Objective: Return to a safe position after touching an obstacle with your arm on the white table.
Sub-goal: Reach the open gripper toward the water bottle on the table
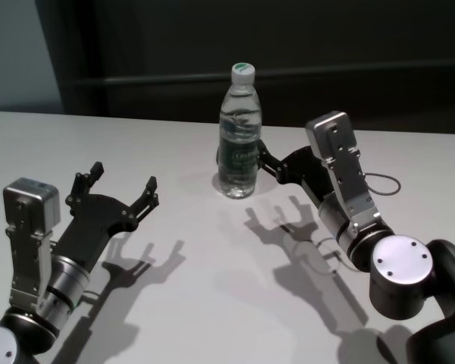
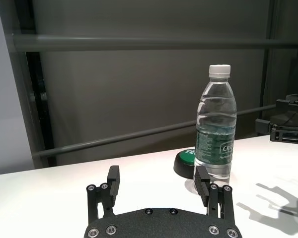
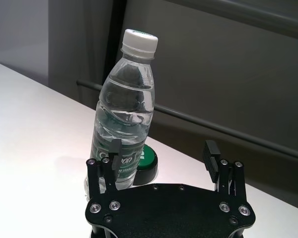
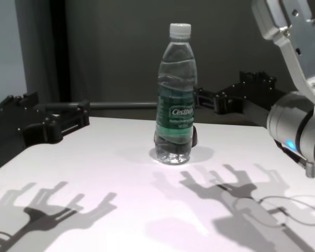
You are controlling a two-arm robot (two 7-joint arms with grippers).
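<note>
While the left gripper (image 1: 123, 183) hovers w/ jaws spread over the white table (image 1: 182, 303) at near left, the right gripper (image 3: 161, 157), also spread, sits just beside the upright bottle (image 1: 239, 133) farther back, centre.

Obstacle (image 1: 239, 140): tall clear plastic water bottle, white screw cap, green label with white lettering, nearly full. Stands upright, cap on, toward the far middle of the desk (image 1: 197, 288). Desk: broad, flat, smooth, plain white, much wider than the bottle; the bottle's base rests directly on it.
</note>
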